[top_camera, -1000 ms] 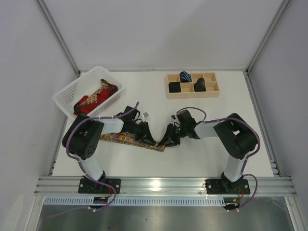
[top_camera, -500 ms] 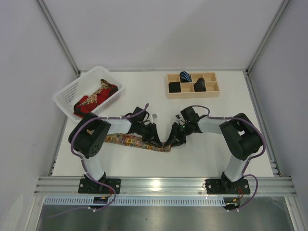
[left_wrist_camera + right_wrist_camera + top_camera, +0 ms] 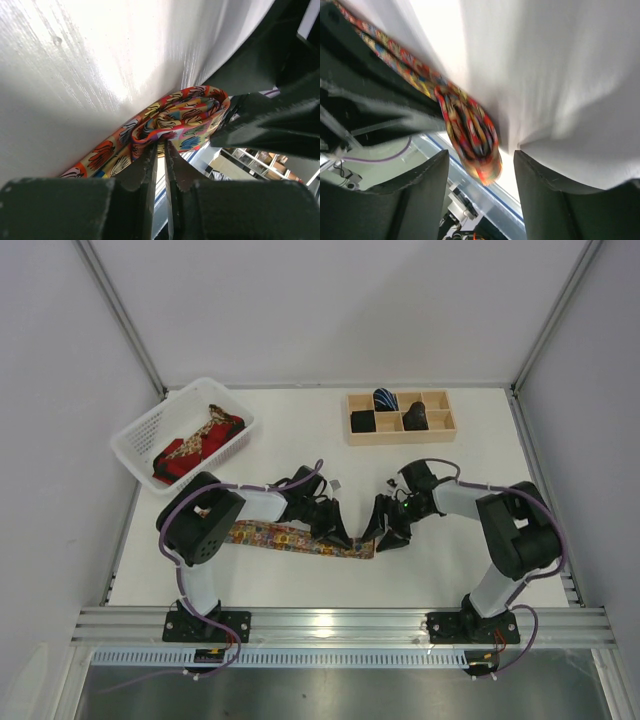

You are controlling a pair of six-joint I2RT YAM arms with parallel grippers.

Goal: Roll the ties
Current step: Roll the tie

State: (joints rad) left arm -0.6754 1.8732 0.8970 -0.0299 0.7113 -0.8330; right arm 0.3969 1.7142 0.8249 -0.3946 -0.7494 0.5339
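A multicoloured floral tie [image 3: 285,537] lies flat on the white table, its right end folded into a small loop. My left gripper [image 3: 345,537] is shut on that looped end; in the left wrist view the jaws [image 3: 161,145] pinch the fold of the tie [image 3: 175,117], nearly closed. My right gripper [image 3: 388,535] faces it from the right. In the right wrist view it [image 3: 481,160] is open, with the tie's looped end [image 3: 470,132] between the fingers and touching neither.
A white basket [image 3: 135,435] at the back left holds red and gold ties [image 3: 195,445]. A wooden compartment tray [image 3: 400,436] at the back holds a rolled blue-striped tie [image 3: 386,398] and black rolls [image 3: 415,418].
Both grippers have moved right. The tie's right end has been dragged right with them.
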